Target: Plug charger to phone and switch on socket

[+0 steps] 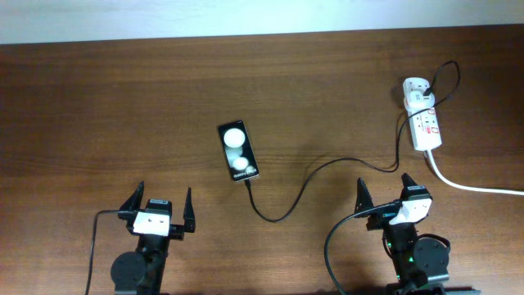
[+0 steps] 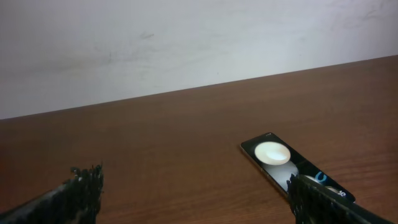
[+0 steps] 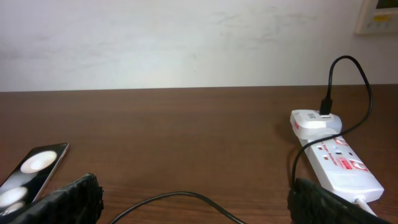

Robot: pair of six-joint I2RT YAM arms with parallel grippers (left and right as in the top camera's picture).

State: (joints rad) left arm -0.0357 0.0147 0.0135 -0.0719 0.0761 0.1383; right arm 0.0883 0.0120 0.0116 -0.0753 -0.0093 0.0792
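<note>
The black phone [image 1: 237, 152] lies face up at mid-table, with two white spots on its glass. The thin black charger cable [image 1: 282, 215] runs from the white socket strip [image 1: 426, 124] at the far right, loops low, and ends at the phone's near end. I cannot tell if the tip is in the phone. My left gripper [image 1: 161, 198] is open and empty, near and left of the phone [image 2: 273, 158]. My right gripper [image 1: 383, 187] is open and empty, near the socket [image 3: 339, 167], with the cable [image 3: 180, 195] lying on the table ahead of it.
A thick white cord [image 1: 475, 187] leaves the socket toward the right edge. A white adapter [image 3: 314, 119] with a black plug sits at the strip's far end. A pale wall runs behind the table's far edge.
</note>
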